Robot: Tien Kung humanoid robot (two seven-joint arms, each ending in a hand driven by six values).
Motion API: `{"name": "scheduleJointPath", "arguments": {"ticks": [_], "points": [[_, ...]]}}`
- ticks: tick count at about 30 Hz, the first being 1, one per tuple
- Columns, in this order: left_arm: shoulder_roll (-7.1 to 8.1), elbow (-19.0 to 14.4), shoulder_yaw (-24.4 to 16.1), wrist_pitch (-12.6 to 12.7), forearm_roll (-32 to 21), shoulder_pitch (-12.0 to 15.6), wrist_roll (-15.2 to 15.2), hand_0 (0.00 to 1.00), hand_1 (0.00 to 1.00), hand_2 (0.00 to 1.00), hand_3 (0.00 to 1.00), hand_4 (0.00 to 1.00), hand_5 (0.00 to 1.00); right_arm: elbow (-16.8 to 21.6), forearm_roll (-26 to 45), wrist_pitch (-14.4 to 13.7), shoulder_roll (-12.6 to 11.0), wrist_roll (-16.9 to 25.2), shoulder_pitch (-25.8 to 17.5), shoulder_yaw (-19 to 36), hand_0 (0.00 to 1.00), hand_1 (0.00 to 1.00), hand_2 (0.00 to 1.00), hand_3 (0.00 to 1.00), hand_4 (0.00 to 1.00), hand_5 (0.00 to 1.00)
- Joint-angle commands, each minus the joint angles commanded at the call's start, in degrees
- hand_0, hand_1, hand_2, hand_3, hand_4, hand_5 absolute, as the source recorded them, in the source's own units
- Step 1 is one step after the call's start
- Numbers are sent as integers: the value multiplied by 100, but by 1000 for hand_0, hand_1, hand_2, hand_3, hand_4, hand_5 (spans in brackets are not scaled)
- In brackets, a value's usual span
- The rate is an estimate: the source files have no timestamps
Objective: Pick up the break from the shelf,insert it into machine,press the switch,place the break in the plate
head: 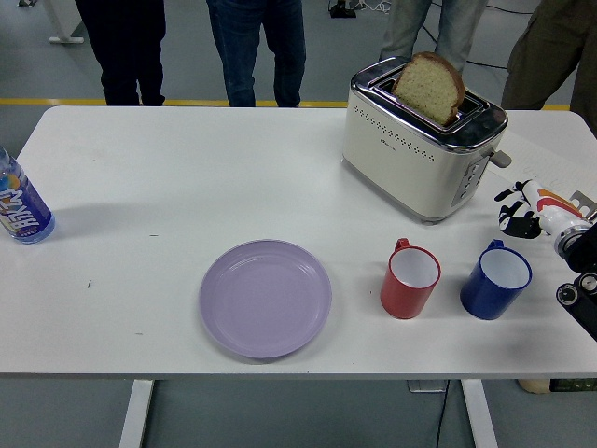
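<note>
A slice of bread (430, 87) stands tall out of the near slot of the cream and chrome toaster (410, 154), which sits on the far right part of the white table (168, 187). The slice leans a little toward the left, its brown crust on top and its pale crumb facing the camera. On the toaster's right end, the lever (502, 159) sits high on its track.

The right hand (534, 207) comes in from the right edge, just beside the toaster's right end but apart from it. Its fingers (510, 196) are loosely spread, pointing toward the toaster, and they hold nothing and touch nothing; a clear gap of table shows between the fingertips and the toaster's side. The left arm does not show.

Nearer the front edge, a lavender plate (266, 297) lies bare in the middle of the table. To its right stands a red mug (410, 278), handle toward the far side, and just beside that a blue mug (496, 279), which is below the right hand. A water bottle with a blue label (20, 203) stands at the left edge, partly cut off.

Several people (256, 47) stand along the far side; only their legs show.
</note>
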Motion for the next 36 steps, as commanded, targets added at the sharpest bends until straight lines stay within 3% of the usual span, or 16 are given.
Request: {"name": "scheduleJointPath", "arguments": {"ticks": [25, 33, 34, 36], "points": [[19, 0, 55, 9, -69, -29, -11, 630, 498, 496, 539, 334, 809, 87, -147, -36, -197, -54, -99, 606, 268, 279, 464, 664, 405, 110], [21, 0, 63, 11, -78, -29, -12, 630, 498, 496, 539, 334, 809, 216, -196, -275, -281, -55, -85, 915, 282, 284, 468, 664, 405, 109], [22, 0, 61, 11, -75, -31, -11, 630, 497, 495, 539, 334, 809, 246, -202, -350, -293, -40, -70, 967, 362, 309, 489, 672, 406, 109], [22, 0, 58, 14, -72, -33, -11, 630, 497, 495, 539, 334, 809, 280, -202, -446, -306, -24, -55, 1024, 362, 309, 489, 672, 406, 109]]}}
